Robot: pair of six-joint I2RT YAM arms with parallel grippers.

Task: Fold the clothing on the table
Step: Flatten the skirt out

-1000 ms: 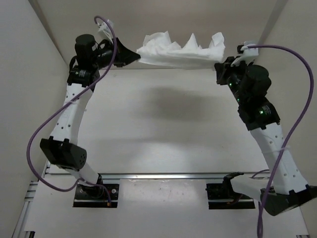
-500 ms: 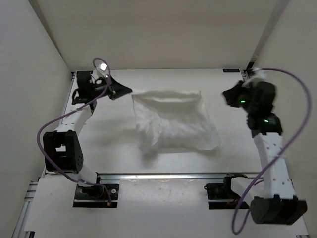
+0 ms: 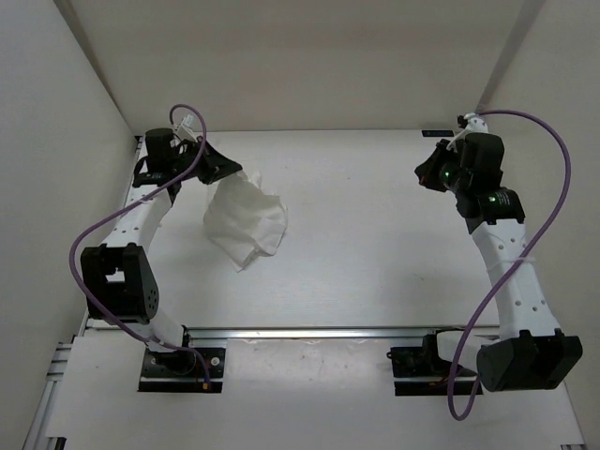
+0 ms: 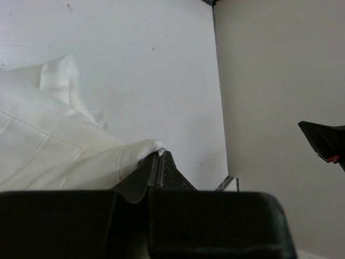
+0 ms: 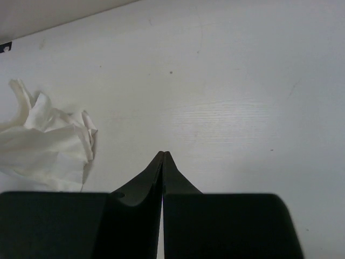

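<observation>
One clothing (image 3: 246,220), bunched, pinched by left jaws | right jaws pressed together above table (image 3: 375,234)

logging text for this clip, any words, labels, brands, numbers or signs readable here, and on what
None can be read. The crinkly white pleated clothing, the flat matte white table and the black and white robot arms carry no lettering; the small green lights on one of them are lamps, not signs.
</observation>
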